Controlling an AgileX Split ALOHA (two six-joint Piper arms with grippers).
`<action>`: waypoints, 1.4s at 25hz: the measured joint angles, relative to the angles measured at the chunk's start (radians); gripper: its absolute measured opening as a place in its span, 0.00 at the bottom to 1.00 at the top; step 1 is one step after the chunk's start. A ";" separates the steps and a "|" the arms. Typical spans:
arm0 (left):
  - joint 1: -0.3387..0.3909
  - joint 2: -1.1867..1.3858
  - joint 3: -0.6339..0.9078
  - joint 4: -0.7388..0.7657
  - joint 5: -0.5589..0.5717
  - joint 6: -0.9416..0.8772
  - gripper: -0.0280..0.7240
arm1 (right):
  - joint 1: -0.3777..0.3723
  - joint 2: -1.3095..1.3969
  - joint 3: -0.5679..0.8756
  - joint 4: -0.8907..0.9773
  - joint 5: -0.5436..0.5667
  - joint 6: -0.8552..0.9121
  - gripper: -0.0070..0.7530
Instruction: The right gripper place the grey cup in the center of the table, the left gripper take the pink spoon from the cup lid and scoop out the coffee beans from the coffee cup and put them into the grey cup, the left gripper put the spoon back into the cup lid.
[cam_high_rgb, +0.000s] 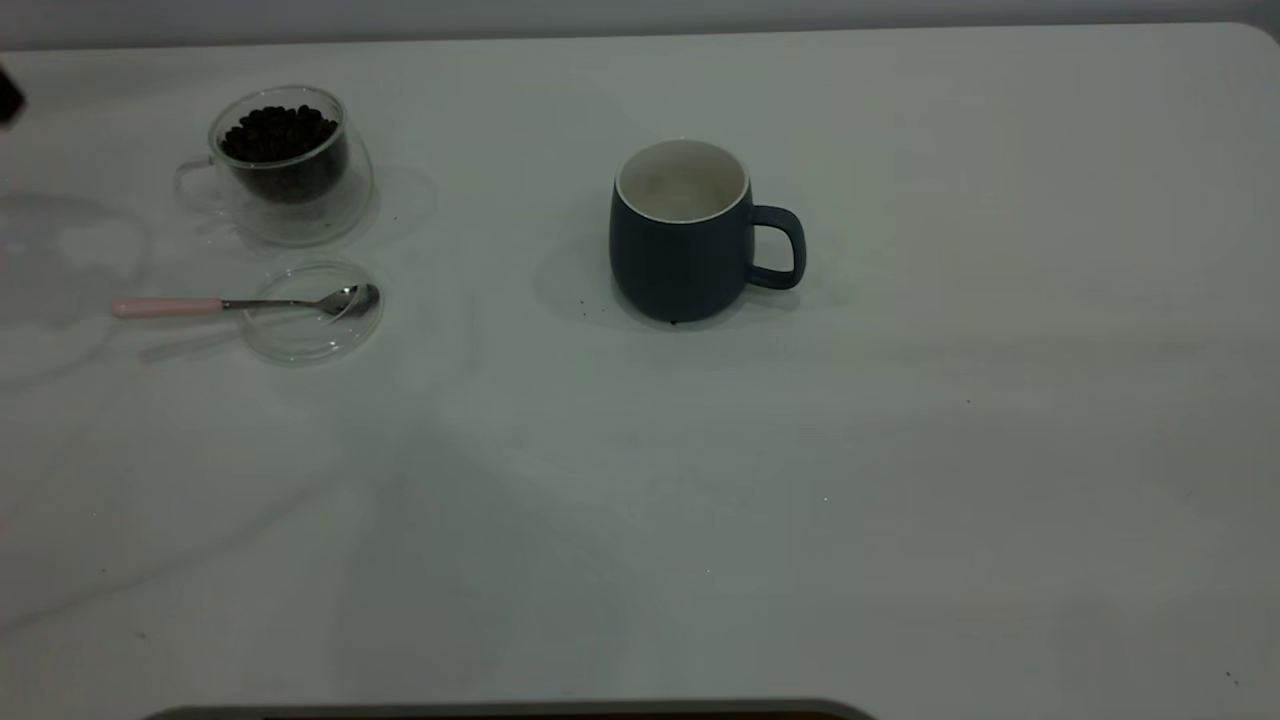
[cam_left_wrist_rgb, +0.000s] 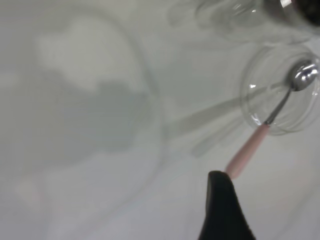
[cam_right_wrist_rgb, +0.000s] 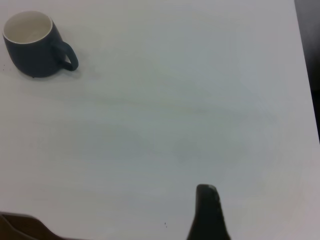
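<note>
The grey cup (cam_high_rgb: 680, 235) stands upright near the table's (cam_high_rgb: 900, 500) middle, handle to the right, with nothing showing inside; it also shows far off in the right wrist view (cam_right_wrist_rgb: 35, 45). The coffee cup (cam_high_rgb: 285, 165) with coffee beans (cam_high_rgb: 278, 132) stands at the back left. In front of it lies the cup lid (cam_high_rgb: 312, 312) with the pink spoon (cam_high_rgb: 165, 307) across it, bowl on the lid, handle sticking out left. In the left wrist view the left gripper's black tip (cam_left_wrist_rgb: 220, 200) hovers just at the end of the spoon's handle (cam_left_wrist_rgb: 247, 152), apart from it. The right gripper (cam_right_wrist_rgb: 207, 212) hangs over bare table, far from the cup.
A dark bit of the left arm (cam_high_rgb: 8, 97) shows at the exterior view's left edge. The table's right edge (cam_right_wrist_rgb: 305, 75) runs near the right gripper. A dark strip (cam_high_rgb: 500, 712) lies along the front edge.
</note>
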 joint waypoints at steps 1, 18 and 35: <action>-0.023 -0.018 -0.026 0.037 0.020 -0.042 0.74 | 0.000 0.000 0.000 0.000 0.000 0.000 0.79; -0.441 -0.337 -0.095 0.474 0.161 -0.562 0.74 | 0.000 0.000 0.000 0.000 0.000 0.000 0.79; -0.476 -1.258 0.586 0.484 0.161 -0.677 0.74 | 0.000 0.000 0.000 0.000 0.000 0.000 0.79</action>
